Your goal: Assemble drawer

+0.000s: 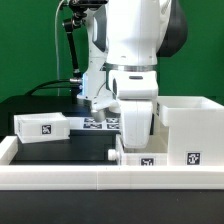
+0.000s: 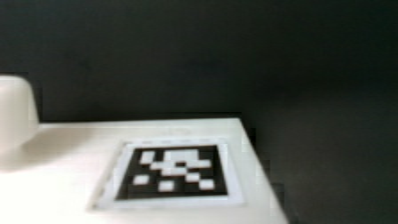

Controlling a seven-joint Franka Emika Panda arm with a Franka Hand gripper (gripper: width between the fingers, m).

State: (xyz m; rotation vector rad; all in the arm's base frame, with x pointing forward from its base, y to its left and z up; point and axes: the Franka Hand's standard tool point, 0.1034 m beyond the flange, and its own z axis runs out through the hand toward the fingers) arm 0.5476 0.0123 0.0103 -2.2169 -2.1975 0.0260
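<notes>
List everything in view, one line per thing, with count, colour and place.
tray boxes: two, white, tagged; left tray box on the exterior view's left, front tray box at front centre.
shell: one, white, large, tagged, on the exterior view's right.
marker board: one, white with black tags, flat at the table's middle.
rail: one, white, low, edging the front and left.
table: one, black.
backdrop: one, green, behind.
arm: one, white, centre; its jaws are low, by the front tray box, and I cannot tell if they are open or shut.
</notes>
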